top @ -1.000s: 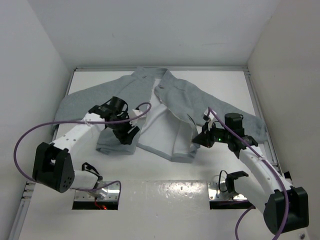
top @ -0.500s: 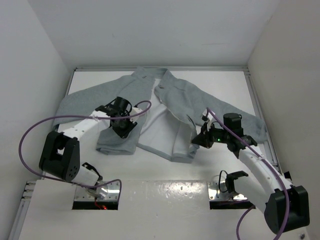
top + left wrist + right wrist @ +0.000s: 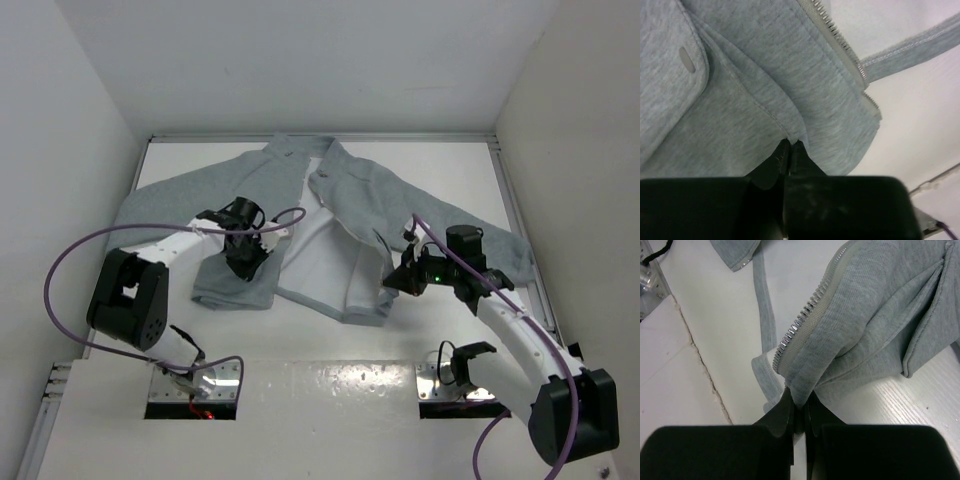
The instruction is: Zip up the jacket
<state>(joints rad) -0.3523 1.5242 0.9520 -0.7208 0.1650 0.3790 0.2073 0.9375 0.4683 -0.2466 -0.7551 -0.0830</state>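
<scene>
Judged the step as bringing the two front edges together at the hem, ahead of seating the zipper. Needed to draw both pinches toward the centre line, low and slow, so the edges slid flat and did not fold under. Needed hem ends level and teeth facing each other. Probably needed a left regrip closer to the tape before any mating. Could not make out slider or pin.

Nearest the bases, had the right arm (image 3: 510, 325) stretched forward and inward, low over the counter (image 3: 330, 345), wrist turned toward the middle. Clamped the right jaws nearly together on a fold of the jacket (image 3: 350, 200) at the front-edge hem corner, right beside the zipper teeth (image 3: 802, 320).

Had the left arm (image 3: 165, 250) bent out and across, wrist pointing down at the left panel. Closed the left jaws tight on a ridge of fleece low on that panel, near the pocket flap (image 3: 675, 55), apart from the zipper tape (image 3: 845, 45), not on it.

Farther back, found the jacket spread open on the counter, white lining showing between the panels, sleeves out to either side, collar (image 3: 320, 160) toward the far edge.
</scene>
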